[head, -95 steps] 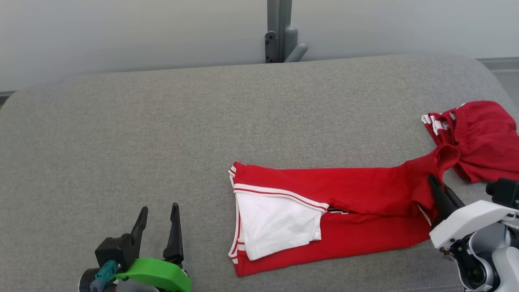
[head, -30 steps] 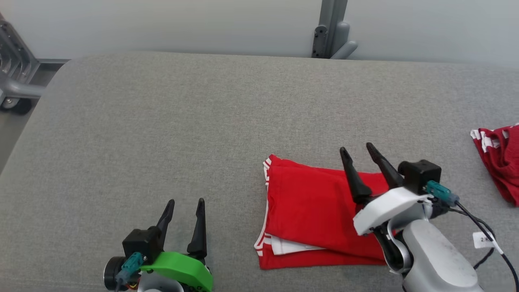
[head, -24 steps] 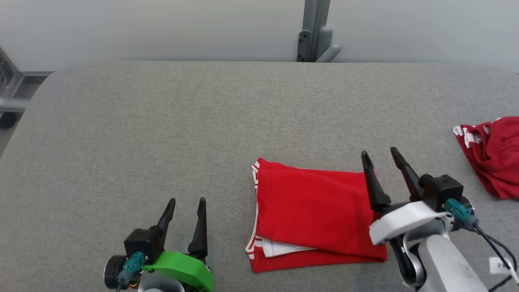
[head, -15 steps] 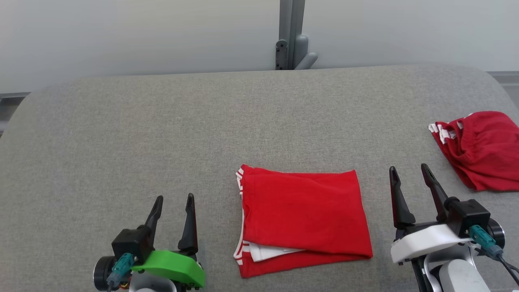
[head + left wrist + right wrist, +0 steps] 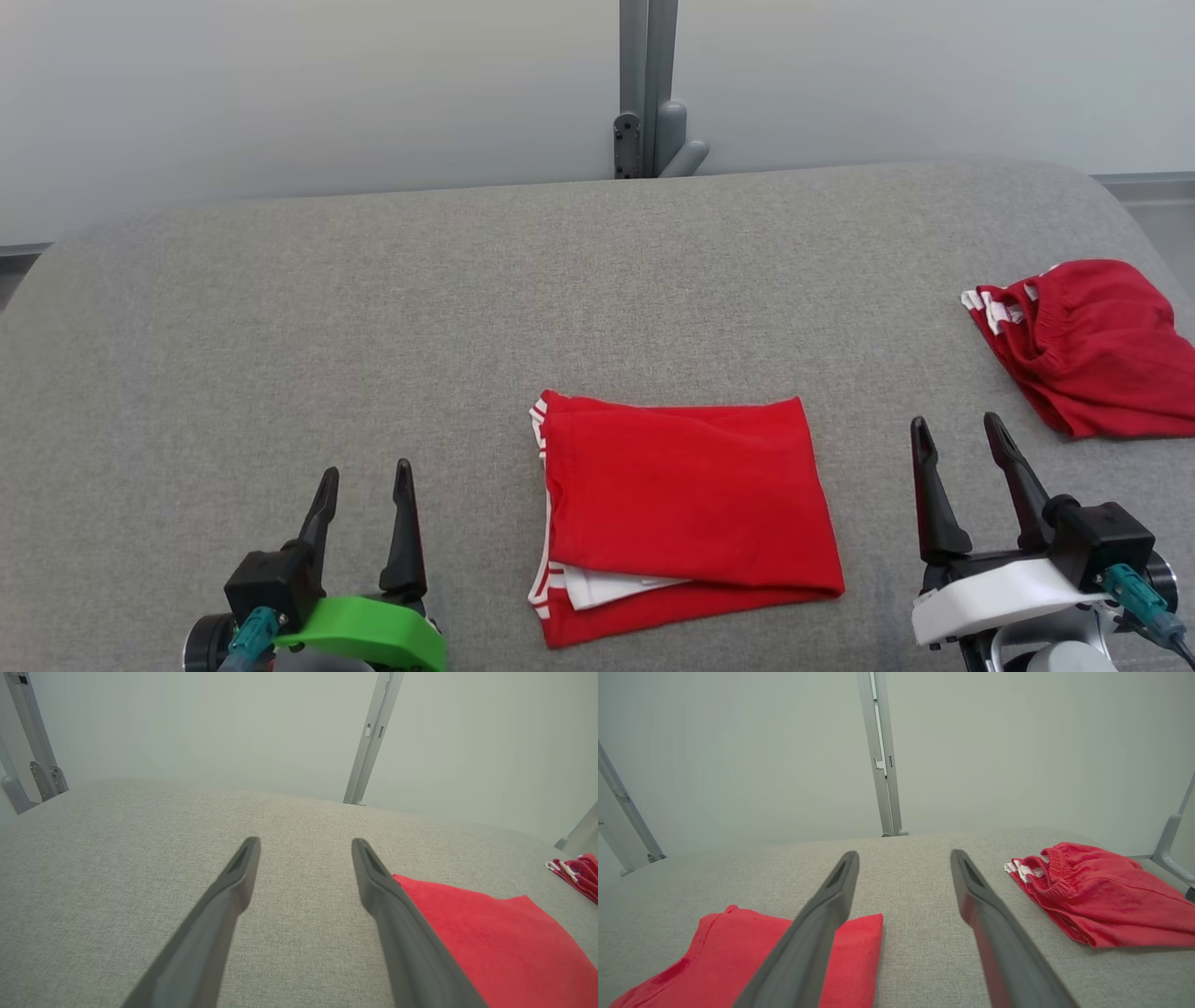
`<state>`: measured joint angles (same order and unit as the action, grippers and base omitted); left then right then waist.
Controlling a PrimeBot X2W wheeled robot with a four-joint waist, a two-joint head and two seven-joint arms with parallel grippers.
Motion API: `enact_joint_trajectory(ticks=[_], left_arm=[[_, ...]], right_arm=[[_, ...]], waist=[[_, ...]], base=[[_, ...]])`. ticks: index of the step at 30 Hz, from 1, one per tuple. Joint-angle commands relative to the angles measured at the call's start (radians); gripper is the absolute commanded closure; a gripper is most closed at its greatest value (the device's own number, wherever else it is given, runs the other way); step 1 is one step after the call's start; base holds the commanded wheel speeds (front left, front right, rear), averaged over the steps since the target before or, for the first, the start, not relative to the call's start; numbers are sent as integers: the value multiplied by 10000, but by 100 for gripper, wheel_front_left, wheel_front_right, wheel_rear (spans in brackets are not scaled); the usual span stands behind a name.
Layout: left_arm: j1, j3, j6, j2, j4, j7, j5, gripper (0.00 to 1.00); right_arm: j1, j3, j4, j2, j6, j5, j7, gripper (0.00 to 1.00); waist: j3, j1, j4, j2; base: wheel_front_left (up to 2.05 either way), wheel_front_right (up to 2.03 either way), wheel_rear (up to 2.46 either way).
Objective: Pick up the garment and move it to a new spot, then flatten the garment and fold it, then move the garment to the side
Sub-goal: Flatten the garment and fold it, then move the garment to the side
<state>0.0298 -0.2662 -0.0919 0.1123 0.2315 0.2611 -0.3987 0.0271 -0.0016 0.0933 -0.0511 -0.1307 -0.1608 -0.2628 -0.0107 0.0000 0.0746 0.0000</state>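
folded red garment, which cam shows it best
The head view: the folded red garment lies whole there, all four edges visible from above. Both wrist views catch only part of it, low and slanted, cut off by the frame edge.

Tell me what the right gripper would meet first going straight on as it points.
Likely nothing soon: the right gripper points over bare grey cushion, between the folded red garment and the crumpled red garment. Farther on stands the metal post, though depth is unclear.

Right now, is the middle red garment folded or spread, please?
Folded: the garment is a compact rectangle, with layers stacked at its edge.
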Motion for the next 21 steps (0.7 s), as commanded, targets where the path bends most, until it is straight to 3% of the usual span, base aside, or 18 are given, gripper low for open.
enact_joint_trajectory(ticks=[1, 10, 13, 21], left_arm=[[-133, 89, 66, -30, -23, 47, 102, 0], [-151, 401, 321, -215, 77, 48, 421, 0], [-105, 503, 434, -321, 147, 48, 598, 0], [106, 527, 562, -448, 319, 48, 712, 0]], right_arm=[[121, 0, -51, -4, 3, -58, -30, 0], [31, -138, 178, -3, 3, -221, 188, 0], [-567, 78, 1032, -149, 3, -169, 1511, 0], [-1732, 1323, 2684, -1210, 3, -1922, 3769, 0]], waist=[[-19, 0, 19, 0], [-55, 0, 130, 0], [33, 0, 211, 0], [314, 0, 593, 0]], base=[[0, 0, 0], [0, 0, 0], [0, 0, 0], [0, 0, 0]])
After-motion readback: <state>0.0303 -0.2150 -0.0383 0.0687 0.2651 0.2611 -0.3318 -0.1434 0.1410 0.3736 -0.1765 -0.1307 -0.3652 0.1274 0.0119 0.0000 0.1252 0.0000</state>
